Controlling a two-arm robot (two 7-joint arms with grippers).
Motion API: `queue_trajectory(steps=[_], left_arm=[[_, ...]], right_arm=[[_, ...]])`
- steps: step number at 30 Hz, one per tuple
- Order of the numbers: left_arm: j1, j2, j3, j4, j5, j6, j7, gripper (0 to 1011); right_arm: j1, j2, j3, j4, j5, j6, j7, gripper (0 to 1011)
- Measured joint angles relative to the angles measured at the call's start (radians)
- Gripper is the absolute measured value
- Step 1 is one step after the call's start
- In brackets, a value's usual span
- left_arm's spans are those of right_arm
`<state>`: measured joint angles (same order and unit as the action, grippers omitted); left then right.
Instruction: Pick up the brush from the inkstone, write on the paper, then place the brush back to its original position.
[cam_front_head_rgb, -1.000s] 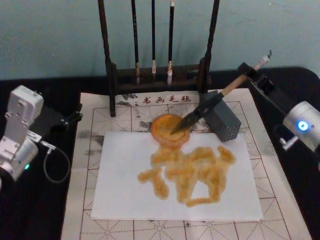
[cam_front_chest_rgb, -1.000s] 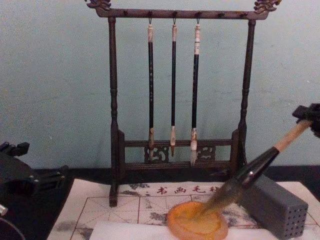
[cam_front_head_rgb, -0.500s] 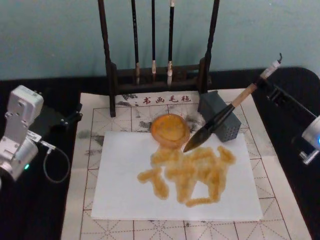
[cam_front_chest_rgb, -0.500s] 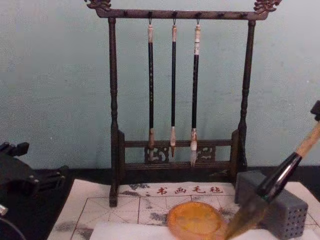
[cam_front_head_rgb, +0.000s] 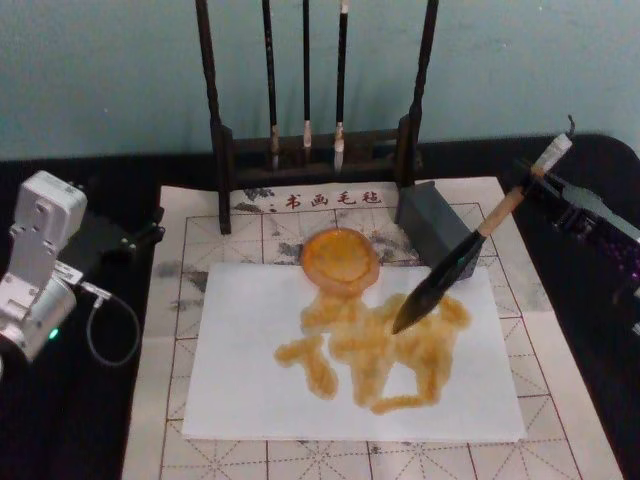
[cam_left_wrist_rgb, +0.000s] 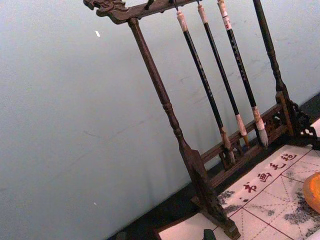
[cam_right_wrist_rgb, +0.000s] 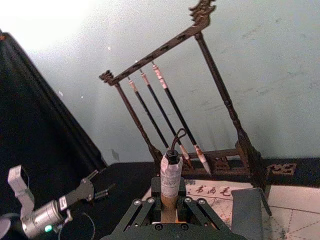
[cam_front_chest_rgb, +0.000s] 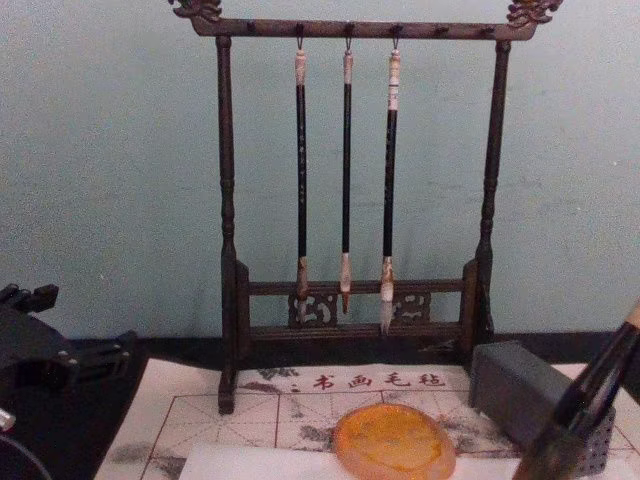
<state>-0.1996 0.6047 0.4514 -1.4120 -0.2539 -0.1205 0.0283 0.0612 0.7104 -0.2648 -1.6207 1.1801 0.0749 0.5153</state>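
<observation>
The right gripper, clamped on the brush, is carrying it off the inkstone to the paper's right side, more strokes likely coming, left gripper idling left.

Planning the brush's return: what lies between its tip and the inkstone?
Head view: just the paper bearing orange strokes between the brush and the inkstone.
</observation>
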Motion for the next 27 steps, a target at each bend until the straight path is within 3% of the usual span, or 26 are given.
queue_trajectory(steps=[10, 17, 27], left_arm=[[0.000, 0.000, 0.000, 0.000, 0.000, 0.000, 0.000, 1001], [0.000, 0.000, 0.000, 0.000, 0.000, 0.000, 0.000, 1001], [0.000, 0.000, 0.000, 0.000, 0.000, 0.000, 0.000, 1001]], right_arm=[[-0.026, 0.050, -0.001, -0.006, -0.075, -0.070, 0.048, 187], [-0.050, 0.058, 0.014, -0.014, -0.153, -0.121, 0.034, 187], [-0.098, 0.066, 0.072, -0.041, -0.224, -0.173, -0.001, 186]])
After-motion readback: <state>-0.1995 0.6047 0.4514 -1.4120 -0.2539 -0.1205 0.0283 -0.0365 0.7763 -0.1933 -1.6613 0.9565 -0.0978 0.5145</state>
